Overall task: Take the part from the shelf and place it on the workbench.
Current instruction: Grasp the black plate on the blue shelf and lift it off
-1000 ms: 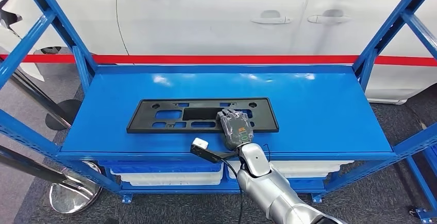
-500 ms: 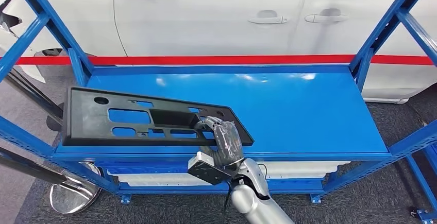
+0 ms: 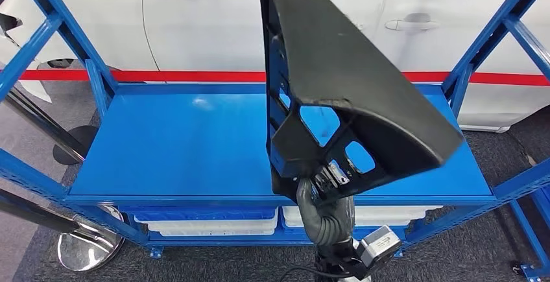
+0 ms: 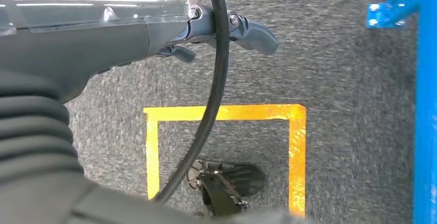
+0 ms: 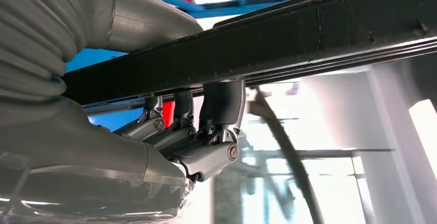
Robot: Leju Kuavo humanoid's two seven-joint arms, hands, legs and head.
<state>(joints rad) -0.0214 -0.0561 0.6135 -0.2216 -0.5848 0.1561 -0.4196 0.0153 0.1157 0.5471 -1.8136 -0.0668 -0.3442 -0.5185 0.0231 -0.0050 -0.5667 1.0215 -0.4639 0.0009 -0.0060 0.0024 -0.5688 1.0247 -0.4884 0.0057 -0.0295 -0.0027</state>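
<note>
Part, a flat black matte plastic plate with rectangular cutouts, is lifted above the blue metal shelf; our right hand grasps its lower edge, fingers wrapped around it. Our left hand is released. White bins sit below.

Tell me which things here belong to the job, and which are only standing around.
Job:
black part, held by right hand
blue shelf

Around:
left hand, holding nothing
white car
white bins
yellow floor square
</note>
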